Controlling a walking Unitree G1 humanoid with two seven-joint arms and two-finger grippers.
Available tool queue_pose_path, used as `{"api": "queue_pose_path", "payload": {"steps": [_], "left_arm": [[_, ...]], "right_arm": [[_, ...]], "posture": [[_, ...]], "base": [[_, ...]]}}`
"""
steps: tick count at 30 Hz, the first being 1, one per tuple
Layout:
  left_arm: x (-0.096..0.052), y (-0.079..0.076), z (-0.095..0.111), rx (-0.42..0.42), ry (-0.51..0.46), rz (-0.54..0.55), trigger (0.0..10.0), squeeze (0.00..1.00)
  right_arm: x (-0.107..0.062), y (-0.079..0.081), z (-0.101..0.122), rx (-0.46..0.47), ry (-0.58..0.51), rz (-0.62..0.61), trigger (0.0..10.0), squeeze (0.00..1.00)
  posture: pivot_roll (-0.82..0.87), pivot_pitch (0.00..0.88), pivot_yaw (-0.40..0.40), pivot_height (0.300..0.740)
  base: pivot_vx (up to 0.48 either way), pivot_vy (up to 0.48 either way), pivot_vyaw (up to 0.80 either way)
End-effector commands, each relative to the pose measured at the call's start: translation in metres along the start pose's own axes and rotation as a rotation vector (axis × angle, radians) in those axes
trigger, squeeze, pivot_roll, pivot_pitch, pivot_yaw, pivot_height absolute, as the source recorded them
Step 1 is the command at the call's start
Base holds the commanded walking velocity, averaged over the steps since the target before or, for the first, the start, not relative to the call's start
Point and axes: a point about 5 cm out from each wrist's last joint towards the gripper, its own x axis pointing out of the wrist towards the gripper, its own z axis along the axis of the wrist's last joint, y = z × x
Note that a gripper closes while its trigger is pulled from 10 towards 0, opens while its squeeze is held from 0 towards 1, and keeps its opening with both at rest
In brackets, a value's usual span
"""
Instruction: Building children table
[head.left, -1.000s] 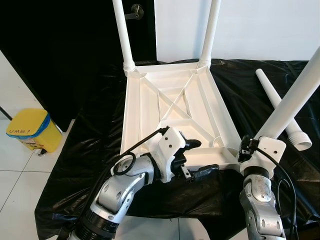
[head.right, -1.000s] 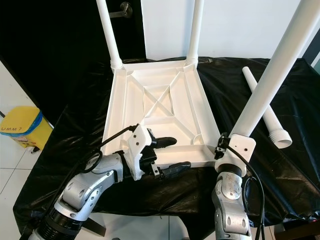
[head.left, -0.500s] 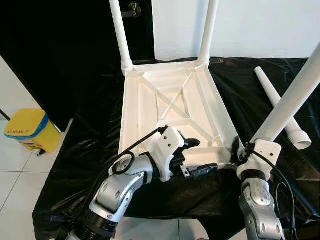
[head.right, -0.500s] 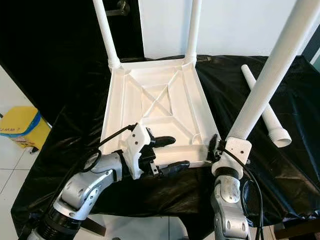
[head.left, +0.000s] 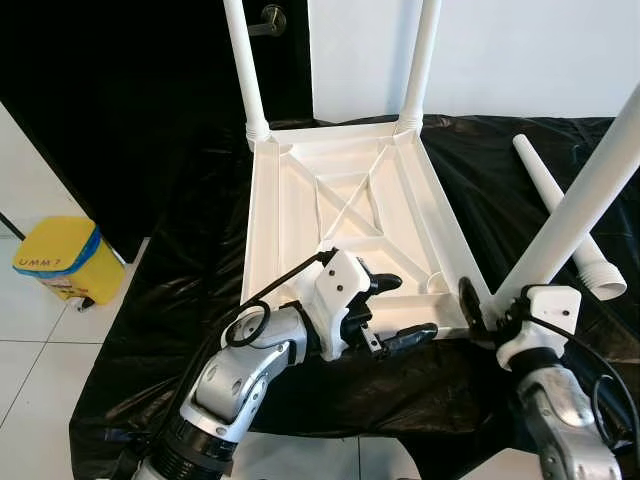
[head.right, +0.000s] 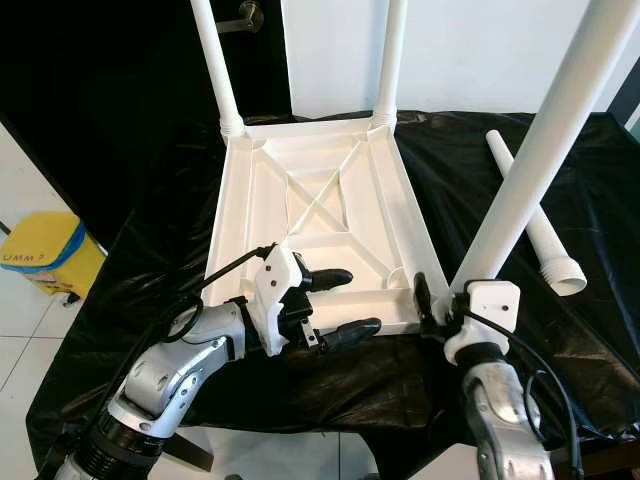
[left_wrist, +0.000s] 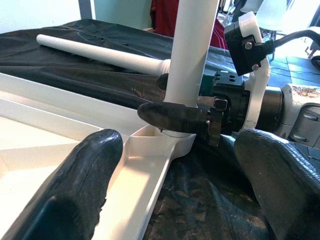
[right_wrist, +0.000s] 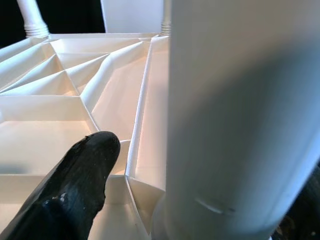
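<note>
Your white tabletop (head.left: 345, 215) lies upside down on the black cloth (head.left: 180, 290), two legs already standing at its far corners. The third leg (head.left: 575, 215) is between the open fingers of your right gripper (head.right: 440, 305), its foot at the near right corner socket (left_wrist: 150, 135) and its shaft tilted up and away to the right. Your left gripper (head.left: 395, 312) sits at the near rim, fingers spread, one over the inside of the frame and one just outside the edge (nothing between them but the rim). Beyond the right gripper a loose leg (head.left: 565, 215) lies flat on the cloth, well apart from the tabletop. Left of your left arm, a yellow bin (head.left: 60, 258) stands on the floor.
</note>
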Motion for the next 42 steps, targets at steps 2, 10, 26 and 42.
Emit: {"api": "queue_pose_path", "payload": {"steps": [2, 10, 26, 42], "left_arm": [[0.0, 0.002, -0.003, 0.001, 0.013, 0.018, 10.0, 0.0], [-0.001, 0.003, -0.003, 0.005, 0.013, 0.017, 10.0, 0.0], [0.002, -0.003, -0.013, 0.004, 0.088, -0.035, 10.0, 0.0], [0.0, -0.001, -0.012, 0.014, 0.089, -0.011, 10.0, 0.0]], "right_arm": [[-0.002, 0.002, -0.007, 0.016, 0.025, 0.041, 10.0, 0.0], [-0.002, -0.008, -0.016, -0.028, 0.077, 0.146, 10.0, 0.0], [0.022, -0.033, -0.004, -0.177, 0.046, 0.309, 1.5, 0.0], [0.008, -0.034, -0.027, -0.101, 0.119, 0.229, 10.0, 0.0]], "posture": [[-0.25, 0.041, 0.036, 0.74], [-0.26, 0.032, 0.05, 0.74], [-0.26, 0.035, 0.054, 0.74], [-0.26, 0.065, 0.051, 0.74]], "base": [[0.0, 0.0, 0.0], [0.0, 0.0, 0.0], [0.0, 0.0, 0.0], [0.0, 0.0, 0.0]]}}
